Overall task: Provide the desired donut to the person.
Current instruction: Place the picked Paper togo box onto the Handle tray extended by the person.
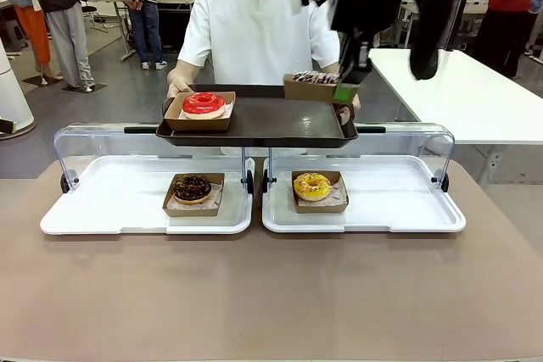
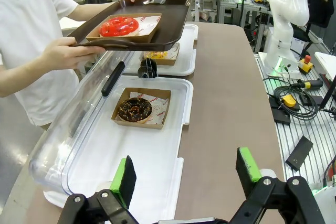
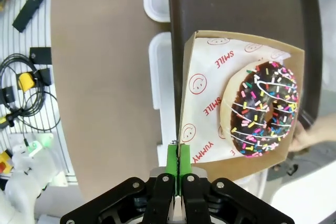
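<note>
Pinching sprinkle donut's box [image 3: 239, 106] wall, right gripper [image 3: 178, 169], above tray [image 1: 254, 125]

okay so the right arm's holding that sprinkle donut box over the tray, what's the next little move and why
Probably lower the box a little until it sits flat on the dark tray, then open. The right gripper is shut on the box's wall, and in the front view the box hangs just above the tray's right end, beside the person's hand. The red donut already sits at the other end, so that spot looks free.
</note>
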Motion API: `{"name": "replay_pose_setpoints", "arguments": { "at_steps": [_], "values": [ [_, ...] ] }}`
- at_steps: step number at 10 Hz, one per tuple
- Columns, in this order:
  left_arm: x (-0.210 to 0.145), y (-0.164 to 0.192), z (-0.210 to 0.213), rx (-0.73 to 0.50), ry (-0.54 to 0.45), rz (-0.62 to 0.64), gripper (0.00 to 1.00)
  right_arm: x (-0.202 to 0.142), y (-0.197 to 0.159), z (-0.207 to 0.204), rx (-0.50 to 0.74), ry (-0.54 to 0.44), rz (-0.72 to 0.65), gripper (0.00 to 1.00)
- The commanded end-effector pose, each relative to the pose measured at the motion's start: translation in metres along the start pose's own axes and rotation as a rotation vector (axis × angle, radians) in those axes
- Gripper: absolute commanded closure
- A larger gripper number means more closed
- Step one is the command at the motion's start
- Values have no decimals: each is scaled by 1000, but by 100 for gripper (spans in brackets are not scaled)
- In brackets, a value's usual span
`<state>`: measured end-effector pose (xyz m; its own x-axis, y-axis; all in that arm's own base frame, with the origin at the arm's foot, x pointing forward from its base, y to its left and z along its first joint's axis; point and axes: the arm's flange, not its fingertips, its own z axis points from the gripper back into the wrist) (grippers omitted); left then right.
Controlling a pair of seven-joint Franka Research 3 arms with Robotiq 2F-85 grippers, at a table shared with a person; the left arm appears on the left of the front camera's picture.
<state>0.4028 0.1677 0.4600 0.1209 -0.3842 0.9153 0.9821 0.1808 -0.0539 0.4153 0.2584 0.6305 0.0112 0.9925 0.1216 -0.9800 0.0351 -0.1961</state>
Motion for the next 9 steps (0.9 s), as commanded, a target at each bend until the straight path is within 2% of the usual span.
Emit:
{"name": "replay_pose_setpoints", "arguments": {
  "at_steps": [1, 2, 3, 4, 9],
  "values": [
    [1, 0, 2, 9, -9, -1, 0, 12, -1, -5, -22, 22, -10, 98],
    [1, 0, 2, 9, -9, -1, 0, 11, -2, -9, -34, 17, -18, 98],
    [1, 0, 2, 9, -9, -1, 0, 5, -2, -10, -133, 18, -3, 98],
    [1, 0, 2, 9, -9, -1, 0, 14, 1, -12, 6, 3, 11, 98],
    [1, 0, 2, 9, -9, -1, 0, 12, 0, -12, -9, 13, 14, 98]
  ]
}}
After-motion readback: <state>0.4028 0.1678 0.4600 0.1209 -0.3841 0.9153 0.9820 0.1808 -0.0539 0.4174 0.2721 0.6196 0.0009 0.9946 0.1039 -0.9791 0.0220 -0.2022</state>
